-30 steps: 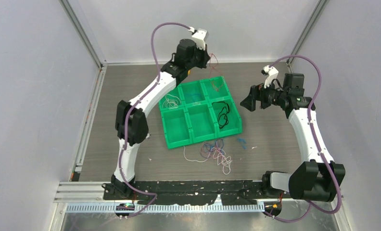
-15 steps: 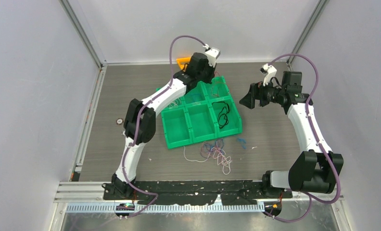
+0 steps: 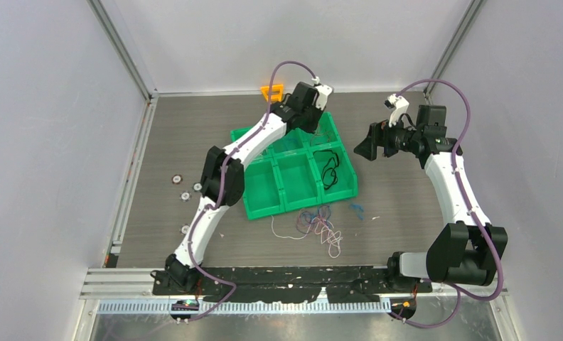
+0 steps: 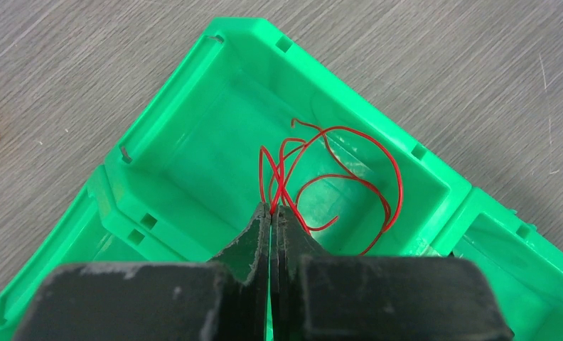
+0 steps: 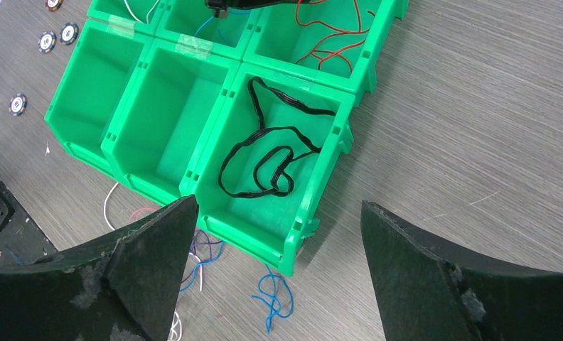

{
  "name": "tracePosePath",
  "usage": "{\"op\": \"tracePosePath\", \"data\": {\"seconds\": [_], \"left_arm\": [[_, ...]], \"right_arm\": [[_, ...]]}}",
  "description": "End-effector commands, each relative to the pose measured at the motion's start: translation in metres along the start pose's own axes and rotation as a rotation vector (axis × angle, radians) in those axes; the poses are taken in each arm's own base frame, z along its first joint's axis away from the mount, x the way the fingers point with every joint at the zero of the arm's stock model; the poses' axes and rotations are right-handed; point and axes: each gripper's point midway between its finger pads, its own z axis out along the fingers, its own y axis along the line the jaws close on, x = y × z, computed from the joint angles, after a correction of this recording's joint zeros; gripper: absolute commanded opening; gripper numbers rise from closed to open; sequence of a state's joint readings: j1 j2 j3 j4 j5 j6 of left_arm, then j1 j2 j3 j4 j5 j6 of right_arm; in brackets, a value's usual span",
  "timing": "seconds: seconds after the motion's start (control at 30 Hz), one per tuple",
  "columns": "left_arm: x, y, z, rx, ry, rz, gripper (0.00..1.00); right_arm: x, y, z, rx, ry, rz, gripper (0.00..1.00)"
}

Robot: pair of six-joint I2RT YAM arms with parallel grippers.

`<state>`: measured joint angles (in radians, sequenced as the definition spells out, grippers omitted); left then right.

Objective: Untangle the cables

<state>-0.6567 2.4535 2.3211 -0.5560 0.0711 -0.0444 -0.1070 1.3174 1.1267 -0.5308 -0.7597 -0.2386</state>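
Red cable (image 4: 282, 177) pinched in L tool (image 4: 272, 208) tips over bin (image 4: 158, 121); R tool (image 5: 279, 204) wide.

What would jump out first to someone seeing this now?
The bright green tray at mid-table stands out, with the left fingers pinched shut on a red cable over its far right compartment. A black cable lies coiled in the near right compartment. A multicoloured tangle of cables sits on the table just in front of the tray.
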Motion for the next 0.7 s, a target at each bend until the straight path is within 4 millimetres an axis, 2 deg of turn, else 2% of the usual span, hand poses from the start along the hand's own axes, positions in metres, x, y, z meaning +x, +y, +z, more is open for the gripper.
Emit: {"op": "tracePosePath", "data": {"seconds": [0.0,0.07,0.17,0.3,0.37,0.4,0.43,0.5,0.63,0.67], "left_arm": [[-0.004,-0.003,-0.013,0.003,0.026,0.037,0.21],[-0.012,-0.003,-0.02,0.009,0.003,0.042,0.3],[-0.046,-0.004,-0.046,0.01,-0.095,0.078,0.45],[-0.113,-0.018,-0.113,0.055,-0.273,0.111,0.73],[-0.133,-0.023,-0.148,0.071,-0.33,0.124,0.84],[-0.138,-0.027,-0.164,0.088,-0.347,0.136,0.92],[-0.14,-0.03,-0.181,0.101,-0.36,0.146,0.98],[-0.136,-0.035,-0.213,0.13,-0.382,0.152,1.0],[-0.103,-0.043,-0.274,0.205,-0.429,0.122,0.99],[-0.094,-0.045,-0.29,0.218,-0.454,0.124,0.99]], "right_arm": [[-0.012,-0.003,-0.002,0.009,-0.03,-0.041,0.9],[-0.013,-0.002,-0.003,0.009,-0.031,-0.041,0.9],[-0.015,-0.001,-0.005,0.007,-0.033,-0.053,0.9],[-0.013,0.006,-0.011,-0.008,-0.018,-0.092,0.9],[-0.007,0.014,-0.018,-0.033,0.007,-0.15,0.9],[0.003,0.02,-0.023,-0.057,0.043,-0.189,0.9],[0.005,0.027,-0.028,-0.078,0.052,-0.222,0.9],[0.027,0.047,-0.034,-0.144,0.133,-0.305,0.9],[0.094,0.091,-0.042,-0.282,0.344,-0.452,0.89],[0.104,0.098,-0.042,-0.305,0.373,-0.481,0.89]]}}
